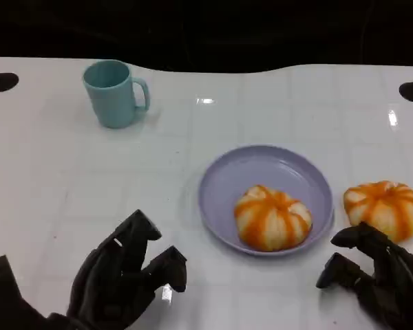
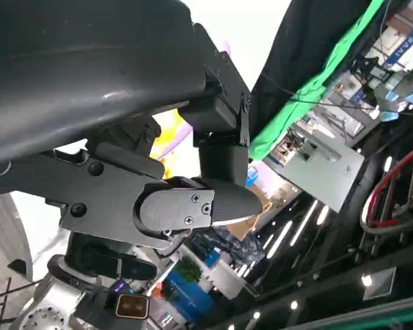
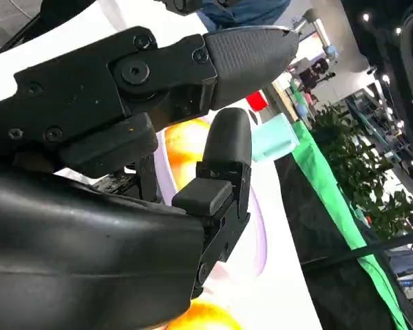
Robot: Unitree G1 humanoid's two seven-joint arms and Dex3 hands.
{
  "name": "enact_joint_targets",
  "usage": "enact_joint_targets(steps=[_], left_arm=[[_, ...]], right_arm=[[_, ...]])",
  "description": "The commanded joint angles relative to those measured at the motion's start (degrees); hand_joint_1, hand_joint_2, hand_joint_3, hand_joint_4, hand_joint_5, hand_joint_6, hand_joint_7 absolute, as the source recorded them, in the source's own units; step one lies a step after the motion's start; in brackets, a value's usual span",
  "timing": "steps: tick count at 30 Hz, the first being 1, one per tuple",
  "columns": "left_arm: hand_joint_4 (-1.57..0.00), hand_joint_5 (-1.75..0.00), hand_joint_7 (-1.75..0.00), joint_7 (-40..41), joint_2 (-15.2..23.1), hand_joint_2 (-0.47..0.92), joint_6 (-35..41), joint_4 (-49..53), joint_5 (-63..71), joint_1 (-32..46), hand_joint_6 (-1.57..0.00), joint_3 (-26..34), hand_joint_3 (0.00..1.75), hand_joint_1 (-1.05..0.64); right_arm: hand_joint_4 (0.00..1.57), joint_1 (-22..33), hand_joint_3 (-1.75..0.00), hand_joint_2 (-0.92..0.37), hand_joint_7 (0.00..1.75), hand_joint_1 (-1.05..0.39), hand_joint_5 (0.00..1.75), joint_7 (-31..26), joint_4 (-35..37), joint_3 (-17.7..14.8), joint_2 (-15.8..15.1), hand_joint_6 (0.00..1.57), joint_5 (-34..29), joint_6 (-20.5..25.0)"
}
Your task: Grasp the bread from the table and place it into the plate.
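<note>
Two round buns with orange stripes are in the head view. One bread (image 1: 272,217) lies inside the lilac plate (image 1: 261,168), toward its near side. The other bread (image 1: 384,207) sits on the table just right of the plate. My right hand (image 1: 377,276) is directly in front of that second bread with its fingers apart and nothing in them; the upper fingertips (image 1: 350,237) reach its near edge, and I cannot tell whether they touch it. My left hand (image 1: 127,278) rests at the lower left, empty, fingers nearly closed. In the right wrist view, orange bread (image 3: 186,146) shows behind the fingers (image 3: 224,158).
A teal mug (image 1: 115,93) stands at the back left, handle to the right; it is also in the right wrist view as the mug (image 3: 279,137). The white table (image 1: 69,185) ends at a dark far edge, with black round marks near both far corners.
</note>
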Motion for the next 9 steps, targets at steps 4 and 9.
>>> enact_joint_targets(steps=[4, 9], left_arm=[[-0.88, -1.75, -1.72, -0.32, 1.11, 0.92, -0.17, 0.50, 0.10, -0.44, -0.68, 0.75, 0.30, -0.57], [-0.88, -1.75, -1.71, 0.00, 0.95, 0.92, 0.01, 0.29, 0.28, -0.49, -0.68, 0.75, 0.30, -0.56]], right_arm=[[0.68, 1.07, -0.23, -0.92, 1.07, -0.50, 1.45, 0.21, -0.58, -0.54, -1.04, 0.64, 0.39, 0.64], [0.68, 0.77, -0.24, -0.92, 1.10, -0.50, 1.47, 0.43, 0.00, -0.51, -1.14, 0.64, 0.05, -0.23]])
